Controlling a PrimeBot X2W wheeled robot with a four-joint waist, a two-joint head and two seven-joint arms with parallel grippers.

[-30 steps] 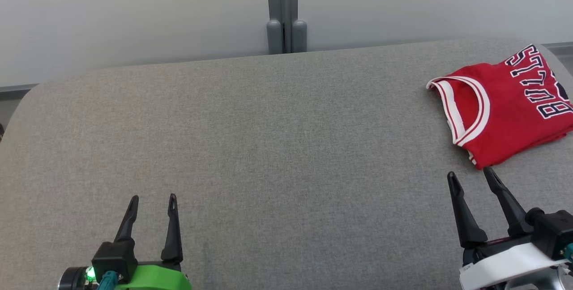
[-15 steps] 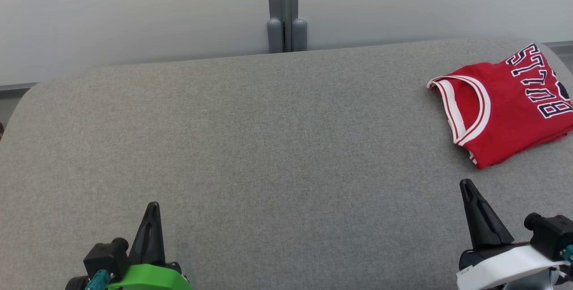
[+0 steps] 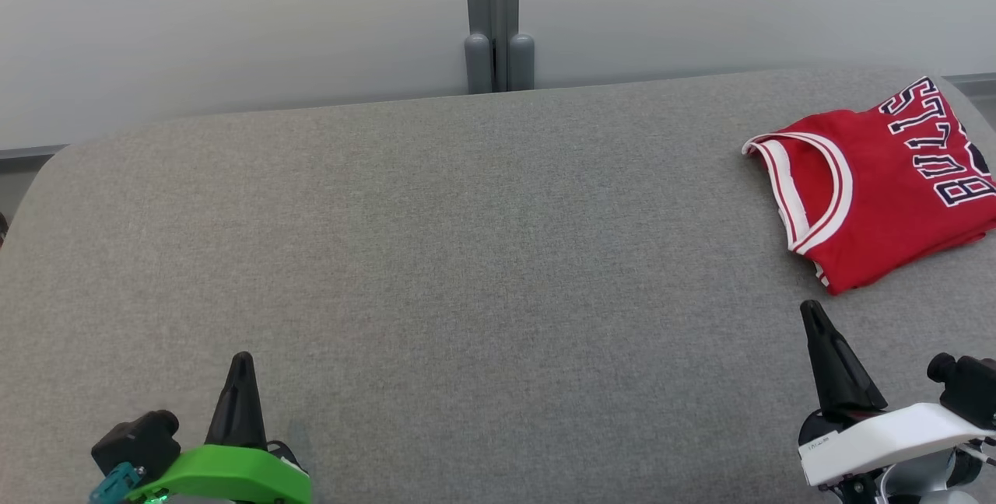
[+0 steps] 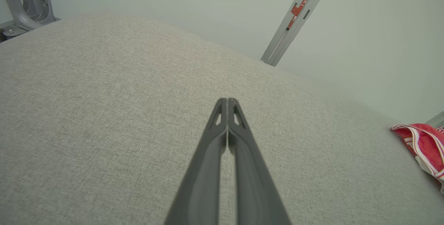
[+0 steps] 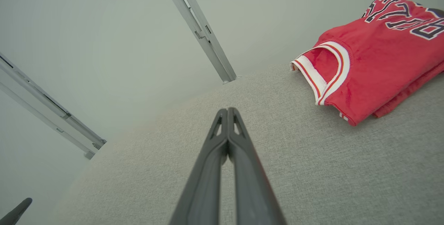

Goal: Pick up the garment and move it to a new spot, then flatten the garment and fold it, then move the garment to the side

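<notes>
Nearest me, my left gripper (image 3: 240,364) sat at the near left over the grey padded surface (image 3: 482,255), its fingers pressed together on nothing. My right gripper (image 3: 813,313), at the near right, was likewise closed and empty. Just beyond it, not touching its tips, the folded red garment (image 3: 879,193) lay at the far right. Farthest off, a grey post (image 3: 498,14) stood against the pale wall (image 3: 233,22).

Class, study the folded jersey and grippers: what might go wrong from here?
1. The red jersey lies near the grey table's rounded right corner; a nudge might slide it off.
2. The shut right gripper points just short of its hem; a forward move could snag and undo the fold.
</notes>
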